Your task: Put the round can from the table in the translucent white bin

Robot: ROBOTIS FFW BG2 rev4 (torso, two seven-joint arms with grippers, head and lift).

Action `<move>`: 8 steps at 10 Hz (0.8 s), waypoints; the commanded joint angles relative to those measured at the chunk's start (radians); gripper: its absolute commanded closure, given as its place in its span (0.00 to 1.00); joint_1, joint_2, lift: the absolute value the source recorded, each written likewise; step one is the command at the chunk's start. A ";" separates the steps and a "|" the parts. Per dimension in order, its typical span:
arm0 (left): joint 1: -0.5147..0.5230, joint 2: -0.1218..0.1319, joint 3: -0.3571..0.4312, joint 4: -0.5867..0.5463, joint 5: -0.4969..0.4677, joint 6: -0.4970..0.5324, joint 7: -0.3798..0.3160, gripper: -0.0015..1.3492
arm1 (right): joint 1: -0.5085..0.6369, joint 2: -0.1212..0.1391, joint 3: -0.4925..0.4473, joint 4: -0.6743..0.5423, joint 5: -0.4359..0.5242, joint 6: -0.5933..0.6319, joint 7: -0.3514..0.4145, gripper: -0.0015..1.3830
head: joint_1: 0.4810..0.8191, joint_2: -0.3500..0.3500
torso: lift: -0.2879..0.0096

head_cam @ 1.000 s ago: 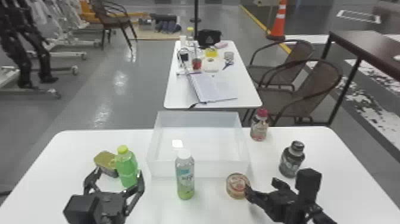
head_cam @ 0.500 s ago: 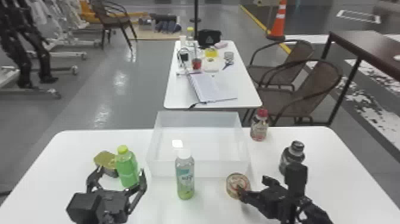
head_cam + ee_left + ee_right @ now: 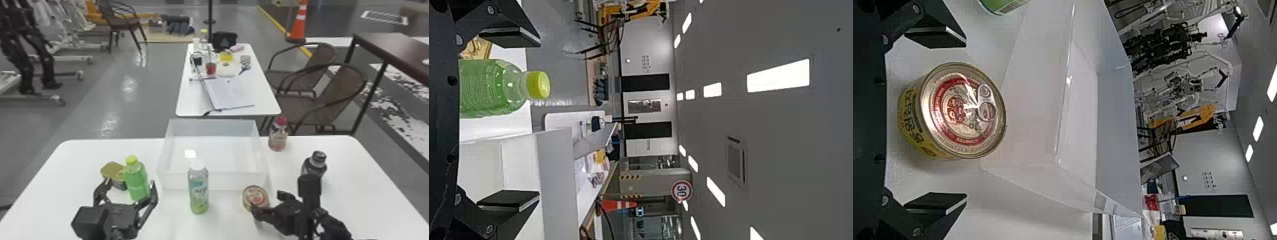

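The round can [image 3: 255,195] stands on the table before the right front corner of the translucent white bin [image 3: 233,181]. My right gripper [image 3: 268,202] is at the can's near right side, one fingertip overlapping its lower edge. In the right wrist view, the gold-lidded can [image 3: 965,112] lies between the fingers of my open right gripper [image 3: 965,119], with a gap on both sides; the bin [image 3: 1038,90] is just beyond. My left gripper [image 3: 130,186] is parked at the table's left, open around the near side of a green bottle; in its wrist view, the left gripper [image 3: 539,119] is open too.
The green bottle [image 3: 136,182] stands beside an oval tin [image 3: 112,169]. A clear bottle with green liquid [image 3: 198,191] stands between the arms, before the bin. On the right are a dark bottle [image 3: 314,164] and a red-capped bottle [image 3: 278,135].
My right gripper has moved left to the can, its front fingertip now overlapping the can's edge. The can has stayed in place. My left gripper has barely shifted.
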 commanded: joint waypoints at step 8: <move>-0.007 -0.003 0.000 0.013 0.015 -0.009 0.000 0.16 | -0.081 -0.031 0.085 0.090 0.007 0.035 0.020 0.14 | 0.20 0.50 | 0.63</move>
